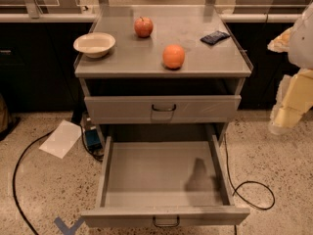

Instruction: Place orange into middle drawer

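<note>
The middle drawer (pixel 156 173) is nearest, pulled fully out below the table's front edge with nothing visible in it. Above it the upper drawer (pixel 161 109) is closed. That makes two drawers in view.

The orange (pixel 173 56) sits on the table (pixel 127 58) close to the front edge, right of centre and directly above the open drawer.

The gripper (pixel 289 102) hangs beyond the table's right edge, well apart from the fruit. It is open. The orange lies to its left across the front right corner, so the reach probably goes leftward over that corner. Being round, the orange has no long axis to line up with.

On the table are one orange, one red apple (pixel 143 27) about midway back, one white bowl (pixel 94 44) by the left edge, and one dark packet (pixel 214 37) by the right edge, about midway back.
</note>
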You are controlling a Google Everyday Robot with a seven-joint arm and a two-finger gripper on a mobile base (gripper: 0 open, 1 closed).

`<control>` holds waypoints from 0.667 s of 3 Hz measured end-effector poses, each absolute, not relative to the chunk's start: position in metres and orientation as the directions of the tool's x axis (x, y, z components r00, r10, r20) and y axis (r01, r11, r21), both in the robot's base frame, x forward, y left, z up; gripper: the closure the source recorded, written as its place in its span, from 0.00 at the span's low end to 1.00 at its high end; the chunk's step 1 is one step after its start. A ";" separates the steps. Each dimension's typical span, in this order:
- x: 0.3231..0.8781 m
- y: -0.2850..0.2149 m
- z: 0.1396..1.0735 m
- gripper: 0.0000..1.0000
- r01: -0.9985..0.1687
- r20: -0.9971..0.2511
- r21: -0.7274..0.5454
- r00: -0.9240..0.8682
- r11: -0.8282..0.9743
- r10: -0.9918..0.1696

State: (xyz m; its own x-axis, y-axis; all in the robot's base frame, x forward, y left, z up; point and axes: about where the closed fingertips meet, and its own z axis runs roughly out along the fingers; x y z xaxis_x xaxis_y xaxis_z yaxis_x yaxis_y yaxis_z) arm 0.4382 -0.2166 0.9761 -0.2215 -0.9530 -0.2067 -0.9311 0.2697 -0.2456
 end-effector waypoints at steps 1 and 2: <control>0.446 -0.216 0.975 0.00 -0.927 -0.212 -0.257 -0.223 0.275 -0.951; 0.488 -0.215 0.968 0.00 -0.923 -0.219 -0.302 -0.179 0.241 -0.959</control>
State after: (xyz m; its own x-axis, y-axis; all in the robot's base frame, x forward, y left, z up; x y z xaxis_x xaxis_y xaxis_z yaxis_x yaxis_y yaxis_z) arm 0.4883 -0.2147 0.9684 -0.1788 -0.9593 -0.2187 -0.9225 0.2407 -0.3016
